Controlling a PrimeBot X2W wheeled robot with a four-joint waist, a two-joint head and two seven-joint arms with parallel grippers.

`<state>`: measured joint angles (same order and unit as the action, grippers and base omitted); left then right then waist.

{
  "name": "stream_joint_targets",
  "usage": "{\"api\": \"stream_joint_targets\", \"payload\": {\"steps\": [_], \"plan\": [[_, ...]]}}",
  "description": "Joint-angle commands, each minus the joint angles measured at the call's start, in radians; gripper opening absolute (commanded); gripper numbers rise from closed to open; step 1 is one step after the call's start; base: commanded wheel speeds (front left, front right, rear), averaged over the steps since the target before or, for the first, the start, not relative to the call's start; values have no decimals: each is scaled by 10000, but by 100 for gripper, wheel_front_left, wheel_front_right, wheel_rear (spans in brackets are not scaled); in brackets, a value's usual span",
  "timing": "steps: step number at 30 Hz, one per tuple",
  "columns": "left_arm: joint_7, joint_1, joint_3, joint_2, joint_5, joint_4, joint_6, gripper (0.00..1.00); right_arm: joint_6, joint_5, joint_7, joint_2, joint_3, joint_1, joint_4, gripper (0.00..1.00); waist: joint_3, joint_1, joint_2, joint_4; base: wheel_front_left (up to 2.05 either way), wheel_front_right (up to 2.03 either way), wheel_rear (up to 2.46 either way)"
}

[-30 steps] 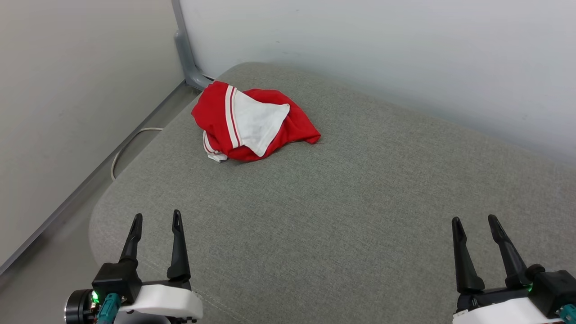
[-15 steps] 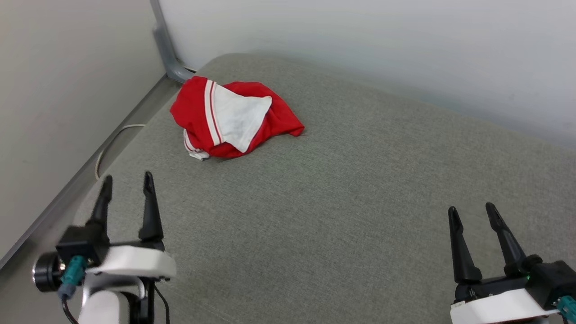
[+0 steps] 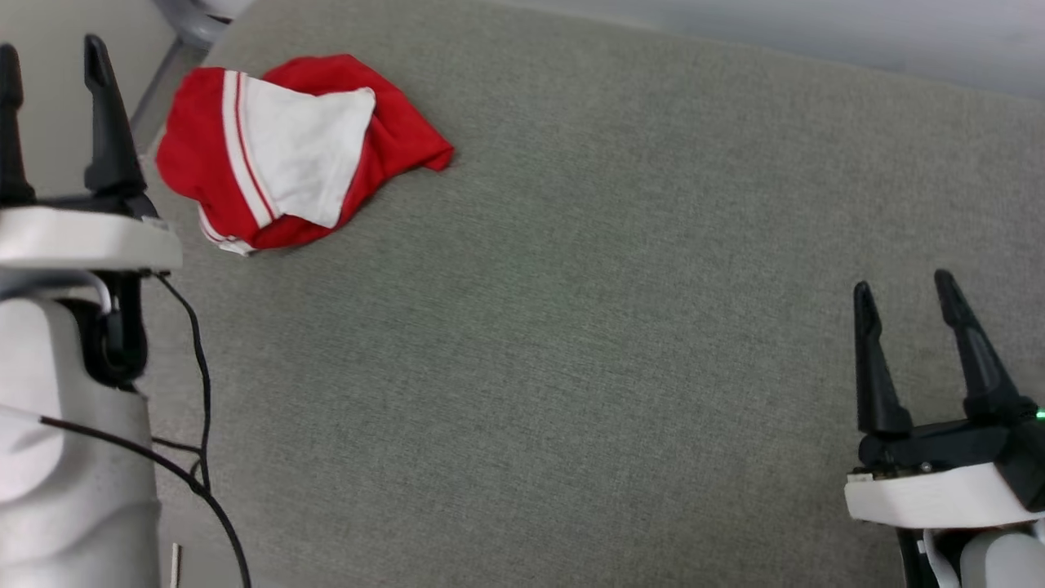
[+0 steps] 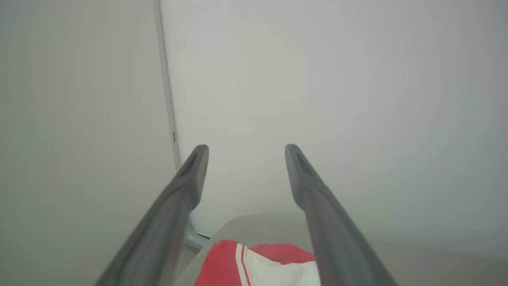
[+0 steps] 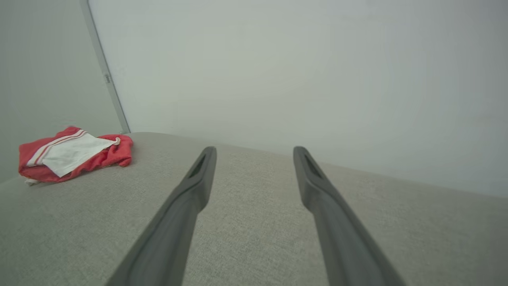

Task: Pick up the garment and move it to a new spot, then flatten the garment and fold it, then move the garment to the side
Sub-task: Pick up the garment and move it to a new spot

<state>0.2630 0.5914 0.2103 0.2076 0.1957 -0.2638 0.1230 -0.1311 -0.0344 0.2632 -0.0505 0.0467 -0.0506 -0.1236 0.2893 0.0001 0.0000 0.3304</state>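
The garment (image 3: pixel 277 155) lies crumpled on the grey fabric surface (image 3: pixel 571 327) at the far left: red cloth with a white sleeve and red-white stripe trim on top. My left gripper (image 3: pixel 51 51) is raised at the head view's left edge, beside and left of the garment, open and holding nothing. From the left wrist, the garment (image 4: pixel 258 266) peeks up at the bottom between the open fingers (image 4: pixel 246 149). My right gripper (image 3: pixel 904 284) stands open at the lower right, far from the garment. The right wrist view has the garment (image 5: pixel 71 153) at the far left.
A pale wall (image 5: pixel 278 71) backs the surface, with a grey post (image 5: pixel 105 75) in the corner behind the garment. The surface's left edge drops to the floor by my left arm (image 3: pixel 65 425), where black cables (image 3: pixel 196 392) hang.
The head camera has tilted down and shifted, so the whole scene slid up and left. My left arm has risen and reached forward toward the garment. The garment has not moved.
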Motion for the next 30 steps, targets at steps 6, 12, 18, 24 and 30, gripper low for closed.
{"api": "stream_joint_targets", "payload": {"steps": [6, 12, 18, 24, 30], "plan": [[-797, 2021, -1052, 1290, 1300, -1565, 58, 100, 7, 275, 26, 8, 350, -613, -574, 100, 1621, -1, 0, -863, 0, 0, 0], [-3190, 3340, -2300, 2591, 3135, -2437, 57, 100, 7, 455, 24, 8, 500, -891, -1008, 100, 2282, -1, 0, -1066, 0, 0, 0], [-5863, 4178, -2765, 3355, 4664, -3298, 59, 100, 7, 585, 24, 8, 568, -1059, -1321, 100, 2725, -1, 0, -1205, 0, 0, 0], [-8405, 4588, -3244, 3838, 5506, -3952, 60, 100, 7, 717, 24, 8, 600, -1190, -1525, 100, 3110, -1, 0, -1275, 0, 0, 0], [-10424, 4549, -3717, 4254, 6170, -4496, 59, 100, 7, 814, 24, -25, 566, -1339, -1632, 100, 3456, -1, 0, -1397, 0, 0, 0]]}}
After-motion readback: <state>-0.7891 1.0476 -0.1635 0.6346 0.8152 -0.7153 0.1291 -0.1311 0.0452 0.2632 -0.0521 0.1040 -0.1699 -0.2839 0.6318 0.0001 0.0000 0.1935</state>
